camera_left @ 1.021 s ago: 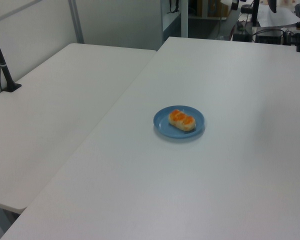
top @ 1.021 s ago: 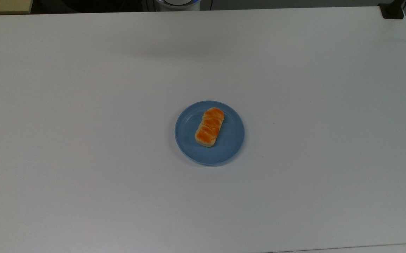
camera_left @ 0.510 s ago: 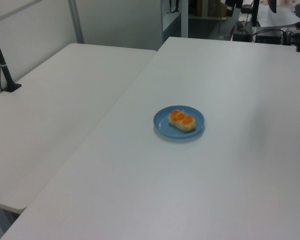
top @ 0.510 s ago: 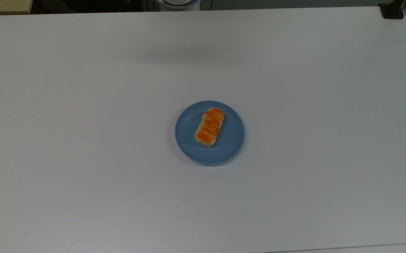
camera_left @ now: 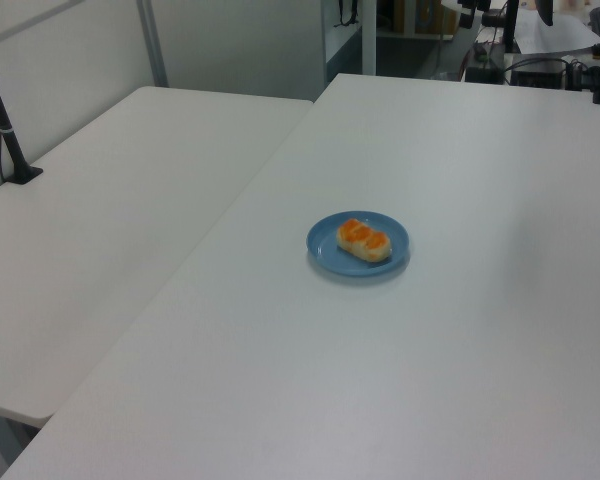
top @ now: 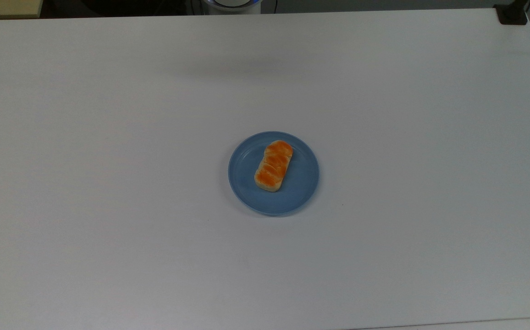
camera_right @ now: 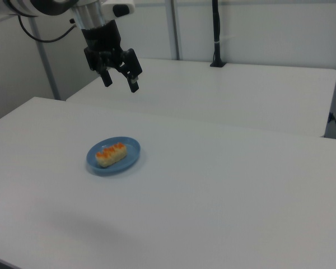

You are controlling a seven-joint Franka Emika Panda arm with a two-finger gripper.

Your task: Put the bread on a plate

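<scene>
Top view: bread lies flat on the blue plate, inside the rim, mid white bench. Left view: same, bread on plate, nothing touching it. Right view: tool hangs high above the bench, well apart from the plate, fingers spread, empty. Task looks done; nothing left.

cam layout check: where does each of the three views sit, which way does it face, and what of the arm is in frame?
Top view: overhead, looking down on the white table, plate and bread.
Left view: raised at one table corner, angled down across the plate.
Right view: lower, from the opposite side; the open gripper hangs above and behind the plate.
All three share the bread lying on the plate.
</scene>
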